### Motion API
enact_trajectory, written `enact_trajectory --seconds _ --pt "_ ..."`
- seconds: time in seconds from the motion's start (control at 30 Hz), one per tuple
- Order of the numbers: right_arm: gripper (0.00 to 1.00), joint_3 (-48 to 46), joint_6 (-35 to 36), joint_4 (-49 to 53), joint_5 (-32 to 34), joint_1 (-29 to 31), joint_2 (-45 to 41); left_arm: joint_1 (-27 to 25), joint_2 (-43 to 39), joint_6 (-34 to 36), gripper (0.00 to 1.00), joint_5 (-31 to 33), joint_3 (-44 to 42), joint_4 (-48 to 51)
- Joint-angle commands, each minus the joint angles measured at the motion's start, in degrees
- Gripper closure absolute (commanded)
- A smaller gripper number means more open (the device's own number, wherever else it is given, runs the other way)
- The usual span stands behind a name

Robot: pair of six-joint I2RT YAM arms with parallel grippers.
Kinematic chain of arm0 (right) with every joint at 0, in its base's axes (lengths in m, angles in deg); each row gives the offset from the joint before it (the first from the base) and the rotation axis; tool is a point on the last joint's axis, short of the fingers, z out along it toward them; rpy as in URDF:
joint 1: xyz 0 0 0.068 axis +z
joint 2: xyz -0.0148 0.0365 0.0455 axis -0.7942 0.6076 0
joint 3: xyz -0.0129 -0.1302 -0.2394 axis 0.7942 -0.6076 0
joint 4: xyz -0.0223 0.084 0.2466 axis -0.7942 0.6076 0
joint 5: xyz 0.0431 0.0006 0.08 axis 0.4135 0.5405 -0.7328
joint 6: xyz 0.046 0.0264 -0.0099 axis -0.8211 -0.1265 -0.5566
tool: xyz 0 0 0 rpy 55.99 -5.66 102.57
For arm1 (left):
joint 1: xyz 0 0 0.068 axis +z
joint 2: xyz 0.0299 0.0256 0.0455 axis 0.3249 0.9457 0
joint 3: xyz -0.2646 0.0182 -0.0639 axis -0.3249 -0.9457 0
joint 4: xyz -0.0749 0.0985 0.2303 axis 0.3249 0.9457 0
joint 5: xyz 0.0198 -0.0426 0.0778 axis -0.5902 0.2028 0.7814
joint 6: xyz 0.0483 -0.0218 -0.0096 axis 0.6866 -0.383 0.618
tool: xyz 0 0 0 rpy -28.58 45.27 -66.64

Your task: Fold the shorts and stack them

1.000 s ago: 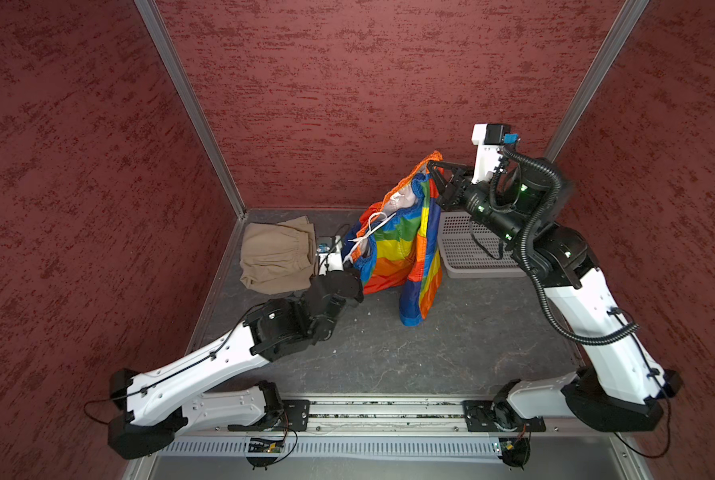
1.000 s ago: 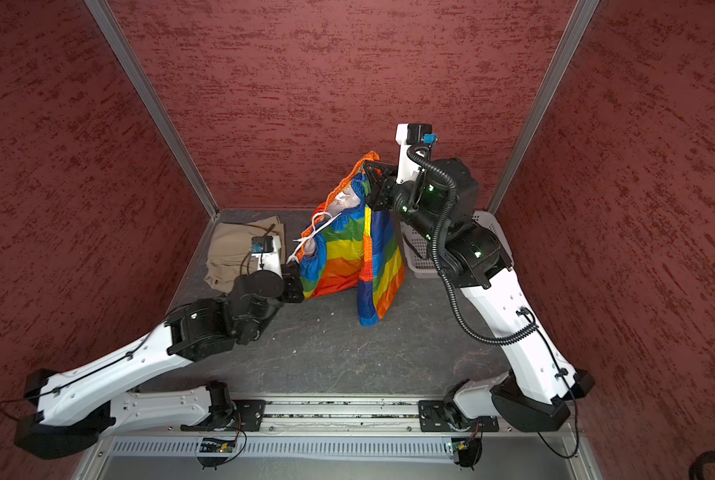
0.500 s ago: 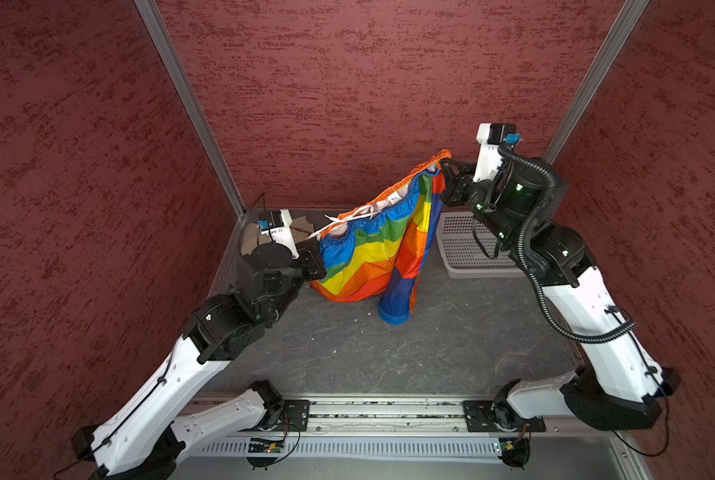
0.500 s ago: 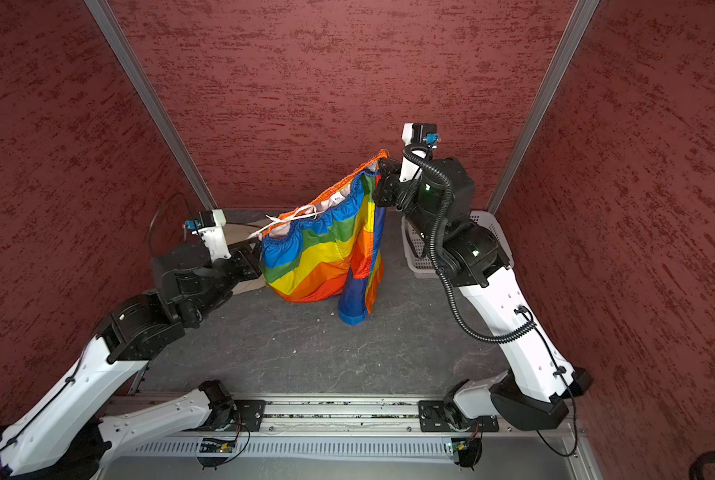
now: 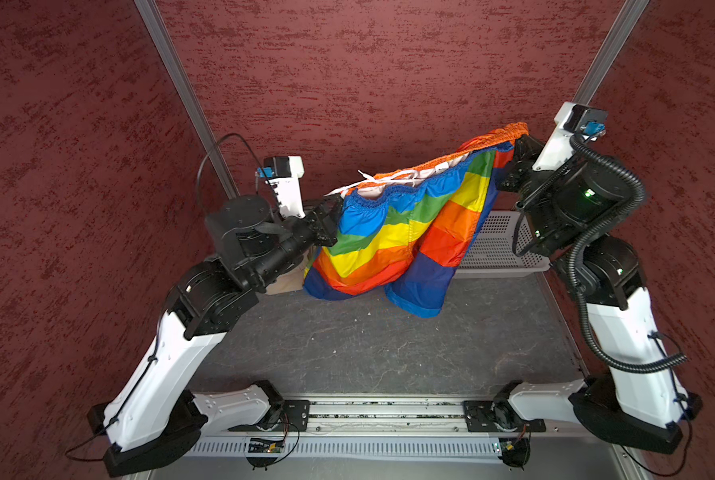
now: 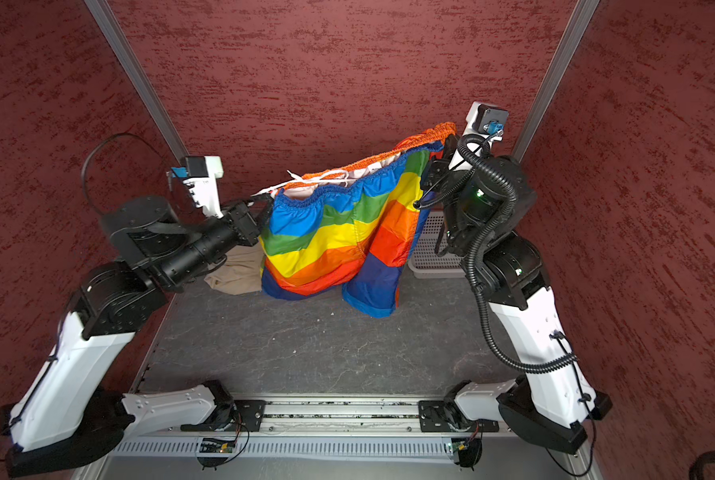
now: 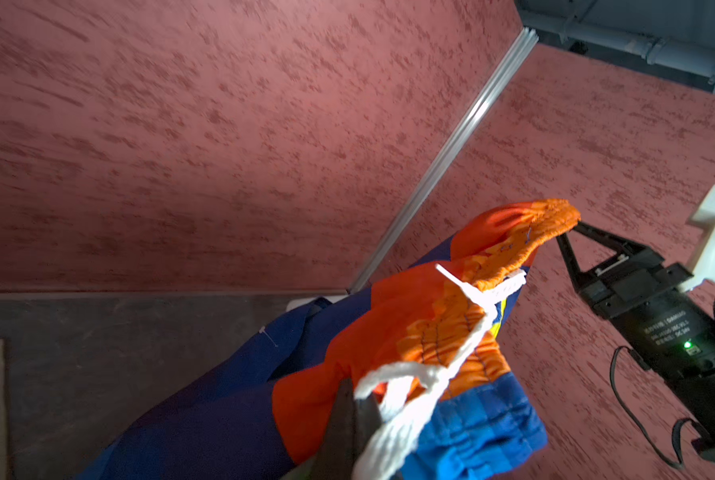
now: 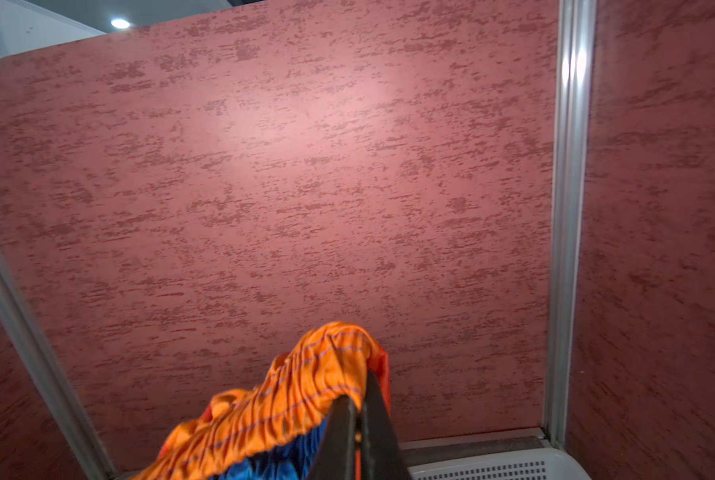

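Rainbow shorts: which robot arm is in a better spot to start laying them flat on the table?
Probably the left. The left jaws pinch the rainbow shorts by the waistband well above the table, a little lower than the right; the right jaws hold the other end high, over by the basket.

I could find only one bit of lettering: a few lines of small white print on the black motor housing [image 7: 667, 328] behind the right fingers [image 7: 601, 239], too blurred for me to read.
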Motion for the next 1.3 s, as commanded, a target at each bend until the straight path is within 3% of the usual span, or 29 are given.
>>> enact_trajectory --seconds 0.0,0.2,0.47,0.6,0.8,0.87,1.03,1.13,1.27 --pt "1.0 1.5 6.2 -7.1 9.6 -1.0 0.6 -0.1 2.3 -5.2 1.0 -9.9 -1.7 -0.5" --pt "1.0 7.6 12.0 -14.2 9.1 -2.0 10.6 -0.3 2.5 -10.2 1.0 -18.6 -2.4 -2.6" --pt "1.0 34.8 0.6 0.9 -10.5 -2.6 39.4 2.7 -7.0 -16.0 1.0 -22.0 -12.8 -4.8" --pt "1.0 36.9 -5.3 1.5 -21.0 -1.5 49.2 8.6 -13.7 -20.4 1.0 -22.7 -24.8 -5.9" --pt "0.99 37.0 -8.0 -4.4 -28.8 2.2 60.4 27.1 -20.8 -27.5 1.0 -33.8 -43.5 -8.6" --pt "0.89 37.0 -8.9 -6.0 -31.4 2.7 63.0 33.6 -22.3 -29.5 1.0 -37.8 -49.1 -11.0" --pt "0.22 36.9 -9.4 -4.6 -35.0 2.7 66.3 49.5 -23.9 -32.3 1.0 -47.9 -58.6 -15.0" --pt "0.09 36.0 -8.5 -0.1 -34.1 2.6 65.0 56.1 -24.3 -30.9 1.0 -50.9 -59.9 -13.9" --pt "0.04 26.4 -8.7 3.9 -33.3 2.6 57.8 61.4 -23.6 -29.1 1.0 -53.1 -60.3 -13.0"
